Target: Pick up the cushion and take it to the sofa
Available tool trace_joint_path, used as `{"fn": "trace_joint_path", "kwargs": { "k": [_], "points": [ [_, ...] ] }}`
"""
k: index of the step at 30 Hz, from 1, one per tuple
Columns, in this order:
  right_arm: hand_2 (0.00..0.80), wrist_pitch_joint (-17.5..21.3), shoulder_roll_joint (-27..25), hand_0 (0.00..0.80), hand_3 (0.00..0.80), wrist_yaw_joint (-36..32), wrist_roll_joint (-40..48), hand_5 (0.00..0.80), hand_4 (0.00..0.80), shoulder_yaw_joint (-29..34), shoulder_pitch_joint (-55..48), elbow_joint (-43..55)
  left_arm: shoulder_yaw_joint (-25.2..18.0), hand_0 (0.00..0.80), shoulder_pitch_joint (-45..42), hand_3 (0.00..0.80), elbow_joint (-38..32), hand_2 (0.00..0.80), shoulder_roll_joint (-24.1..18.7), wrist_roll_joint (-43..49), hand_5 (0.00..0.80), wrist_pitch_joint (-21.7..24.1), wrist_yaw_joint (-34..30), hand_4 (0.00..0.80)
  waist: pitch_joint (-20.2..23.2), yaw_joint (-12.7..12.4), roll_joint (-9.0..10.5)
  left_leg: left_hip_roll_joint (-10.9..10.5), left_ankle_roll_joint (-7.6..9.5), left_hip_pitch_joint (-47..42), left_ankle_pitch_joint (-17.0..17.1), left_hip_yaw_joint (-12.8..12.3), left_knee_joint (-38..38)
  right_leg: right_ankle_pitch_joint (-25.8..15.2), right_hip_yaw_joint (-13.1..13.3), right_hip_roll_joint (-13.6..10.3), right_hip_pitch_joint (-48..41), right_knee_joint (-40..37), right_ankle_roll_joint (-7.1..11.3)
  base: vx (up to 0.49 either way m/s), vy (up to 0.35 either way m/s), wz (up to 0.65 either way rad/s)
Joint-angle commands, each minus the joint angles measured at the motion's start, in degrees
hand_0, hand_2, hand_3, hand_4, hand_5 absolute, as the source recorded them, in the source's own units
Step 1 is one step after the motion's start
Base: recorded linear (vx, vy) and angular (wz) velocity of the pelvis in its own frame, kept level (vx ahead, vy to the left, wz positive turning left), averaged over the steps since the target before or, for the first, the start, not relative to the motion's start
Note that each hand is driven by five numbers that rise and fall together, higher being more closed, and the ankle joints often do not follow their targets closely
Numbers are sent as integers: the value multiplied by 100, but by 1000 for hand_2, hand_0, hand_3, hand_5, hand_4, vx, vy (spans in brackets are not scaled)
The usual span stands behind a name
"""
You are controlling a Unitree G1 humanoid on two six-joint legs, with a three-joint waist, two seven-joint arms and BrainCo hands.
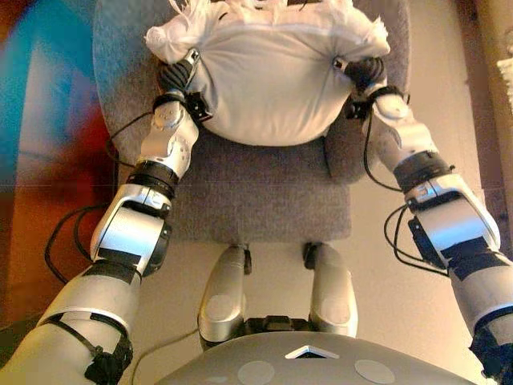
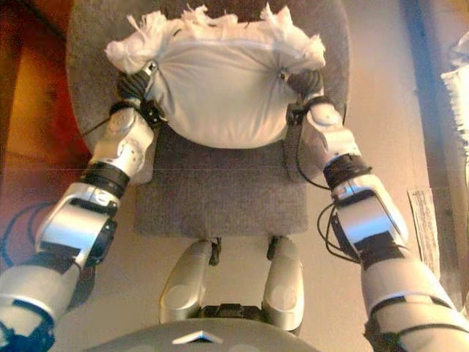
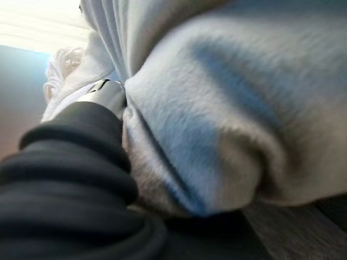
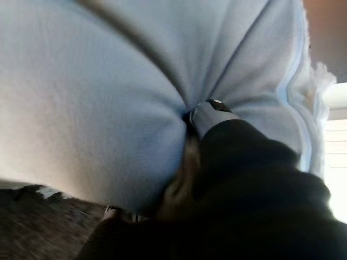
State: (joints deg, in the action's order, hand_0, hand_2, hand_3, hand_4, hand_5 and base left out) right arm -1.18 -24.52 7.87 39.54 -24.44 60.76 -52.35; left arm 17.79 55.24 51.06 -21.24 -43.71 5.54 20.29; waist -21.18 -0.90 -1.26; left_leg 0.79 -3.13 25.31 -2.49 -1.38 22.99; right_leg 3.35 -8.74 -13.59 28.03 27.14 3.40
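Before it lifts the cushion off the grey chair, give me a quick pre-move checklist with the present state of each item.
1. Left hand pressed into the white cushion: ok.
2. Right hand pressed into the opposite side: ok.
3. Fingers closed on the fabric: ok.
4. Cushion between both hands, over the grey chair seat: ok.
5. Cushion clear of the seat: cannot tell.
6. Sofa in view: not ok.

white cushion (image 1: 264,80), grey seat (image 1: 256,192)

We see a beige floor (image 1: 377,265) below us. At its right edge lies something white and fringed (image 2: 458,88).
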Motion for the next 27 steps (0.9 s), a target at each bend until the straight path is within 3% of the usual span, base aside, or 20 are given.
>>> {"fn": "trace_joint_path", "kwargs": {
  "k": [1,2,4,13,14,15,16,17,22,23,27],
  "points": [
    [800,457,117,800,800,-262,239,800,800,-88,921,111,178,800,1105,800,-57,800,30,27,800,289,-64,800,-57,-37,27,-30,5,220,-622,-66,843,162,199,-163,-190,230,96,103,12,2],
    [800,453,117,800,800,-286,282,800,800,-107,926,71,196,800,1125,800,-29,800,21,21,800,252,-65,800,-55,-35,16,-9,-18,207,-828,-56,978,348,246,-150,-178,397,127,122,12,2],
    [800,394,100,800,800,-334,322,800,800,-108,947,23,199,800,1135,800,24,800,-7,-14,800,196,-118,800,-76,-24,15,13,-6,280,-918,-93,1190,417,284,-167,-103,615,107,123,11,0],
    [800,-168,89,800,800,-523,617,800,800,-45,1123,-638,81,800,1201,800,430,800,-122,-690,800,-53,-174,800,-125,31,-35,52,-40,174,-941,-165,1296,430,405,-194,-109,788,120,88,28,1],
    [0,-286,69,0,0,-544,589,0,0,-49,1210,-859,71,800,1253,800,557,800,-141,-790,800,-153,-202,800,-118,36,-49,60,-39,175,-950,-185,1306,435,411,-203,-101,798,117,30,40,-5],
    [0,-339,66,0,0,-540,573,0,0,-63,1266,-968,74,800,1297,800,626,800,-146,-809,800,-153,-202,800,-124,38,-55,68,-37,180,-956,-193,1319,438,416,-207,-91,816,117,39,38,-6],
    [0,-327,51,0,0,-558,567,0,0,-89,1321,-1085,81,471,1330,471,670,471,-152,-887,471,-158,-237,471,-116,33,-58,79,-40,176,-958,-202,1325,445,416,-217,-97,824,118,48,28,-6],
    [0,-333,32,0,0,-571,575,0,0,-109,1378,-1158,95,0,1363,0,703,0,-168,-935,0,-194,-230,0,-103,32,-60,82,-41,166,-960,-216,1327,446,415,-223,-108,824,119,68,24,-4],
    [0,-290,-24,0,0,-369,632,0,0,-93,1402,-1201,74,0,1394,0,799,0,-244,-1163,0,-139,-58,0,-33,36,-38,91,-58,39,-934,-245,1264,413,400,-242,-246,735,131,56,11,0],
    [0,-262,-35,0,0,-297,622,0,0,-70,1365,-1160,58,0,1382,0,796,0,-268,-1141,0,-123,-34,0,-32,45,-26,88,-26,62,-779,-285,1205,262,364,-261,-233,649,94,-33,17,1],
    [0,-122,-174,0,0,25,601,0,0,57,1138,-887,63,0,1216,0,686,0,-428,-648,0,-32,63,0,45,53,-1,73,-45,-108,-703,-281,1022,200,344,-250,-402,458,115,28,10,-1]
  ]
}}
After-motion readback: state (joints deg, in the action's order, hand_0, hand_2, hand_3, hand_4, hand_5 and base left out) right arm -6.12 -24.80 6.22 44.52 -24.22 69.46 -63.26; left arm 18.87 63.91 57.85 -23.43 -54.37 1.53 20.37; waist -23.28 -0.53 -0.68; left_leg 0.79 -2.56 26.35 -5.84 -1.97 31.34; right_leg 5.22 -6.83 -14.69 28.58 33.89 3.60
